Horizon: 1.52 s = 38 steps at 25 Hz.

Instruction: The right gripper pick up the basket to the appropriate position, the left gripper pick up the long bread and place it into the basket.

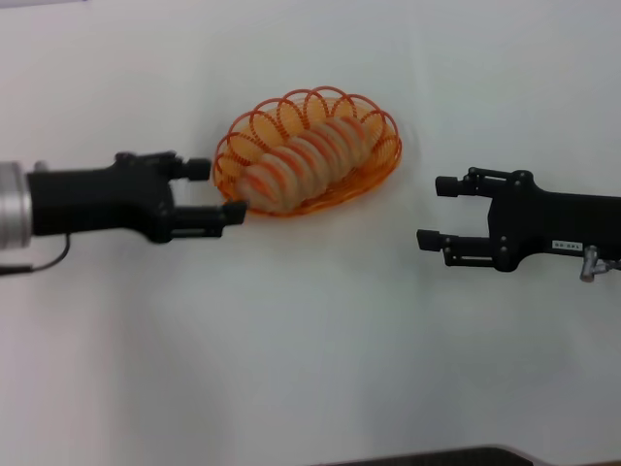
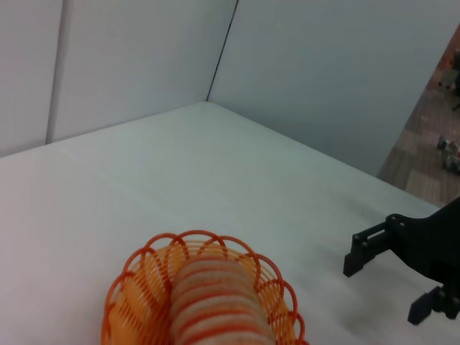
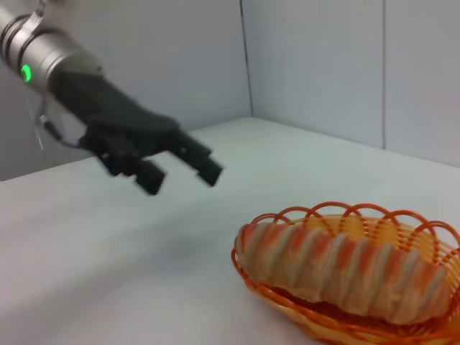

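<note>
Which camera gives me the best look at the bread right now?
The head view: the whole bread shows lying in the basket. The right wrist view shows its side, one end near the edge; the left wrist view shows just one end, cropped.

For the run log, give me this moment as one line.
long bread: lying in basket | left pincer: open, empty, beside basket | right pincer: open, empty, apart from basket | basket on table

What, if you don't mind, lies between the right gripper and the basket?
Only bare white table: the head view shows nothing between the right gripper and the basket.
</note>
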Motion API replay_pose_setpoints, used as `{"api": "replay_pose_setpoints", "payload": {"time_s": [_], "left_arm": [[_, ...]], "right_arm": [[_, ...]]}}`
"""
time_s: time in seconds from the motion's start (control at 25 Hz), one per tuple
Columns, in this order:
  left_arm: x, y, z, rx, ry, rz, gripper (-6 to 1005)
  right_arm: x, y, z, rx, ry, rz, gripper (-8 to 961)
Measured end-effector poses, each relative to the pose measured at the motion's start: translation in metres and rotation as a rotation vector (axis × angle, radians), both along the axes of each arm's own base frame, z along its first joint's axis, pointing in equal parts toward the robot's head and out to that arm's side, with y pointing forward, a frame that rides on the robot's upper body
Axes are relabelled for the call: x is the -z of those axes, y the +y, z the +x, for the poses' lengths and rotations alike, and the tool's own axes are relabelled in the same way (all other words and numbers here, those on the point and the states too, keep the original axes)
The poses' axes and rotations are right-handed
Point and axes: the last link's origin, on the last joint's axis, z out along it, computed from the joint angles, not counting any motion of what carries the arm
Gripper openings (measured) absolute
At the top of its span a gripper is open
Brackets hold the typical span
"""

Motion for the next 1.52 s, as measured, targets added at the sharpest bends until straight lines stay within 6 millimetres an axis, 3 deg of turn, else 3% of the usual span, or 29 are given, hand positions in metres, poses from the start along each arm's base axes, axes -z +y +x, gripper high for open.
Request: {"api": "replay_pose_setpoints", "payload": {"time_s": [0.48, 1.04, 1.52], "left_arm": [[0.007, -0.035, -0.051, -0.047, -0.035, -0.017, 841], [0.007, -0.050, -0.068, -0.083, -0.048, -0.026, 841], [0.006, -0.053, -0.069, -0.086, -0.057, -0.036, 841]], "right_arm": [[0.001, 0.002, 0.000, -0.002, -0.004, 0.008, 805], [0.006, 0.005, 0.000, 0.018, -0.009, 0.009, 805], [0.007, 0.006, 0.000, 0.021, -0.013, 0.007, 805]]}}
